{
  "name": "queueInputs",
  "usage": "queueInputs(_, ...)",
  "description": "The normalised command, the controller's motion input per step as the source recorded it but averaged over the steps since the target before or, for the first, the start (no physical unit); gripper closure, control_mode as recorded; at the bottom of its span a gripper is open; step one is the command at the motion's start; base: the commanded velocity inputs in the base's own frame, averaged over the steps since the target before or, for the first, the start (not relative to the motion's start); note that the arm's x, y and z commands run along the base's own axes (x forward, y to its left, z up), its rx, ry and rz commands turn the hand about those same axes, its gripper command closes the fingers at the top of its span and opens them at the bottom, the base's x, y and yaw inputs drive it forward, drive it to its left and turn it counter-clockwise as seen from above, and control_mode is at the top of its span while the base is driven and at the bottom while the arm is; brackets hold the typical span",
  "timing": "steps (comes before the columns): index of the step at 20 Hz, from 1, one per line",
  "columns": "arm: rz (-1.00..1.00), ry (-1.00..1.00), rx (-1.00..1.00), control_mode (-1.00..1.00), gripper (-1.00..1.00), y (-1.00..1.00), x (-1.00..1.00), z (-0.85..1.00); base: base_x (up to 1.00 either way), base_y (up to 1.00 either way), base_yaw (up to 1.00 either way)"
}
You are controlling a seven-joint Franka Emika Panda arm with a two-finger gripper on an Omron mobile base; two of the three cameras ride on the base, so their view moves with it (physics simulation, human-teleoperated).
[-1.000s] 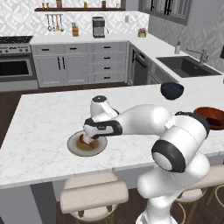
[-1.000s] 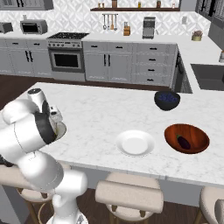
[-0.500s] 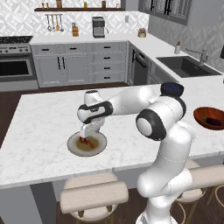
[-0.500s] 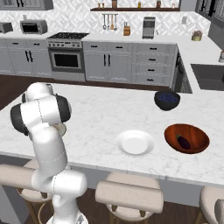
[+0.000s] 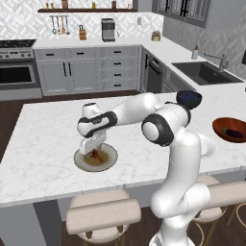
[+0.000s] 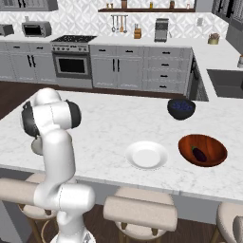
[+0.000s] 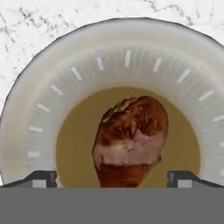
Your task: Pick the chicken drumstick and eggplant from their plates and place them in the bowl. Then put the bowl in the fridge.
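Observation:
The reddish-brown chicken drumstick point(image 7: 131, 142) lies on the brownish centre of the grey-green rimmed plate point(image 7: 35, 113), also seen as the plate point(image 5: 111, 158) with the drumstick point(image 5: 97, 155) on the counter. My gripper point(image 5: 91, 148) hangs just above it, open, its two fingertips point(image 7: 41, 178) standing either side of the meat without touching. The dark purple eggplant point(image 6: 200, 154) lies inside the red-brown bowl point(image 6: 213, 144), which also shows as the bowl point(image 5: 218, 127) at the counter's right. The white plate point(image 6: 146, 155) is bare. The fridge is out of view.
A smaller dark blue bowl point(image 6: 181, 108) stands behind the red-brown one. Stools point(image 5: 102, 215) line the near counter edge. A sink point(image 5: 204, 72) and grey cabinets point(image 5: 81, 72) lie beyond the island, with dark floor between.
The arm has swung and risen over the grey-green plate, bringing the open fingers up above the drumstick. Nothing on the counter has moved.

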Motion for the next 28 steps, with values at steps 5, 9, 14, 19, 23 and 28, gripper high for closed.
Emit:
queueInputs(5,0.0,0.0,-0.02,-1.0,-1.0,0.0,0.0,-0.29,0.0,0.0,0.0)
queueInputs(9,0.0,0.0,-0.01,-1.0,1.0,0.0,0.0,-0.19,0.0,0.0,0.0)
queueInputs(14,0.0,0.0,-0.05,-1.0,1.0,-0.12,0.0,-0.22,0.0,0.0,0.0)
queueInputs(19,0.0,-0.01,-0.01,-1.0,1.0,-0.23,-0.02,-0.05,0.0,0.0,0.0)
queueInputs(23,-0.02,-0.02,0.0,-1.0,1.0,-0.6,-0.27,0.46,0.0,0.0,0.0)
queueInputs(28,-0.04,0.0,0.0,-1.0,1.0,-0.82,-0.48,0.7,0.0,0.0,0.0)
